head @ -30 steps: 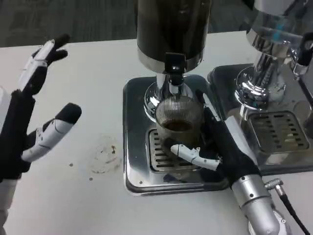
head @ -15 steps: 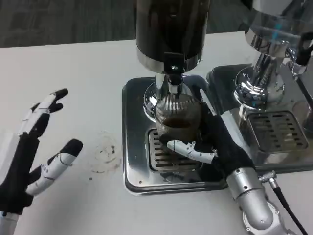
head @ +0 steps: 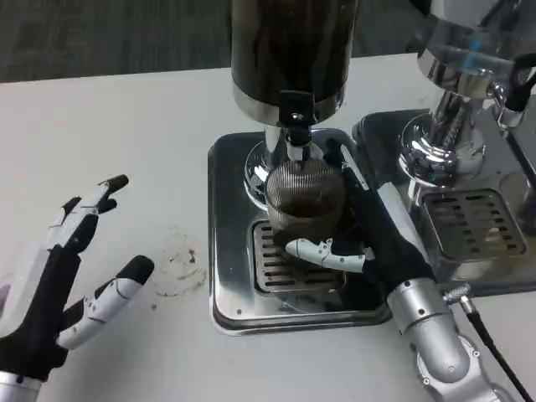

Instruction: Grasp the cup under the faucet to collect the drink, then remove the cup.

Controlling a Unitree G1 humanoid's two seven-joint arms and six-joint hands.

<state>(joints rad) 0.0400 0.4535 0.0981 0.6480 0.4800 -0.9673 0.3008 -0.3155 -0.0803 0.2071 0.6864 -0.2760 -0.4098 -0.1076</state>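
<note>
Closing right hand around cup on drip tray directly beneath faucet, evidently to catch drink; left hand spread wide, idle over table.

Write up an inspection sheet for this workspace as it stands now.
Surface: white table, with a faint ring stain and brown specks left of the tray.
Job's things: ribbed clear cup stands on the drip tray under the faucet; dark drink in it.
Clutter: nothing seen beyond the stain.
Robot hands: right robot hand is open at the cup, starting to close; left robot hand is apart from it over the table, fingers spread, holding nothing.
Cables: a black cable runs from the right forearm's connector.
Surroundings: second chrome dispenser with its own grated tray on the right; dark carpet beyond the table.
</note>
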